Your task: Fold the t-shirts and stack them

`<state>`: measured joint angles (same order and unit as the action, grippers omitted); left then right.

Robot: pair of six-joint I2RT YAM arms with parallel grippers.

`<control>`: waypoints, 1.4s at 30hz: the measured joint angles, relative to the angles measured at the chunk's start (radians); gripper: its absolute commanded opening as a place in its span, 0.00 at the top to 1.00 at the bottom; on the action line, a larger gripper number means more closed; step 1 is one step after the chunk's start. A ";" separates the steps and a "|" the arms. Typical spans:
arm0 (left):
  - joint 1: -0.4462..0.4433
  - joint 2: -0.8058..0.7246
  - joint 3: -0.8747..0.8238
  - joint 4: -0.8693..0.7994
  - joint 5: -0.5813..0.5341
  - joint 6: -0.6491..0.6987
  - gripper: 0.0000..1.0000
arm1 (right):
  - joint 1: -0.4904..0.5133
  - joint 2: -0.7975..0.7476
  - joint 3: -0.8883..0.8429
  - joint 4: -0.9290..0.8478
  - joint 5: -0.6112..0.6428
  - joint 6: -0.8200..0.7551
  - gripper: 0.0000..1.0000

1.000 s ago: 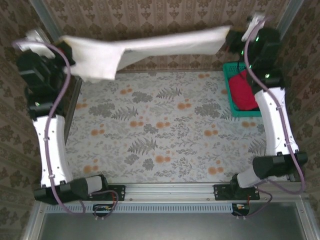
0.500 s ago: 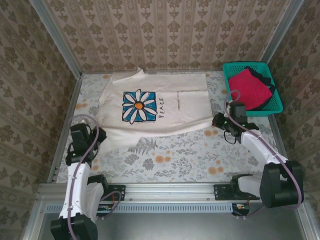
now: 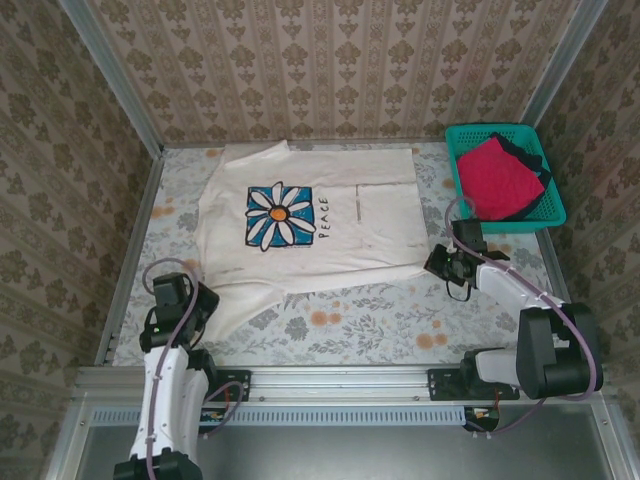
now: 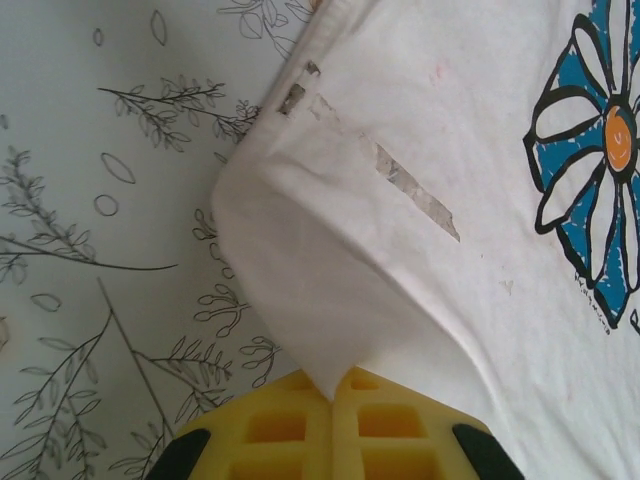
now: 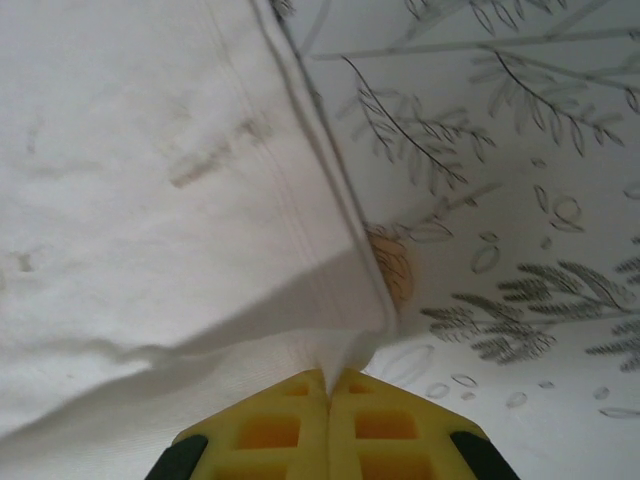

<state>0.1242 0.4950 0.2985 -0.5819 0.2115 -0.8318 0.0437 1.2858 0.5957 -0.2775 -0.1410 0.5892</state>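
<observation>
Cream-white t-shirt (image 3: 320, 215) lies spread beside teal basket (image 3: 508, 224) holding red shirt (image 3: 497, 180).

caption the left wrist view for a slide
Shut yellow jaws pinching a corner of the cream daisy-print t-shirt

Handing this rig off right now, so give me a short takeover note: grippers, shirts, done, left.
Left gripper: shut on the near left corner of the cream-white PEACE t-shirt.
Right gripper: shut on its near right corner.
That shirt lies spread print-up on the table, unfolded.
Crimson-red t-shirt and dark t-shirt sit in the teal basket.
Done: first shirt laid out.
Left: fold it, then fold the other two and stack all three.
</observation>
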 measured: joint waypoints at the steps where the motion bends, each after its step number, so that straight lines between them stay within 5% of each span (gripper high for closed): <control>1: 0.000 -0.013 0.000 -0.011 -0.002 -0.004 0.83 | 0.000 -0.002 -0.007 -0.011 0.003 0.003 1.00; 3: 0.000 -0.020 0.000 -0.024 -0.008 -0.013 0.64 | 0.000 -0.006 -0.014 -0.026 0.005 0.008 0.94; 5: 0.000 -0.020 0.000 -0.036 -0.022 -0.027 0.37 | 0.000 -0.020 -0.015 -0.041 0.006 0.013 0.59; 7: 0.000 -0.031 0.011 -0.071 -0.043 -0.026 0.17 | 0.000 -0.058 -0.015 -0.049 0.010 0.012 0.36; 9: 0.000 -0.045 0.050 -0.106 -0.077 -0.019 0.04 | 0.009 -0.104 -0.011 -0.052 0.018 -0.006 0.23; 11: -0.003 -0.046 0.108 -0.101 -0.110 0.005 0.00 | 0.032 -0.133 0.022 -0.066 0.038 -0.040 0.17; 15: -0.067 0.099 0.239 0.018 -0.174 0.072 0.00 | 0.127 -0.047 0.168 -0.051 0.089 -0.093 0.14; 20: -0.188 0.495 0.406 0.229 -0.215 0.183 0.00 | 0.226 0.212 0.373 0.033 0.135 -0.107 0.18; 28: -0.195 0.999 0.643 0.394 -0.165 0.288 0.00 | 0.247 0.491 0.540 0.052 0.142 -0.069 0.23; 42: -0.138 1.260 0.664 0.530 -0.042 0.241 0.00 | 0.154 0.673 0.643 0.042 0.126 -0.050 0.24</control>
<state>-0.0143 1.7550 0.9627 -0.0517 0.1696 -0.5903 0.1982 1.9587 1.2388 -0.2356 -0.0151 0.5388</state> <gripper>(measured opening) 0.997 0.758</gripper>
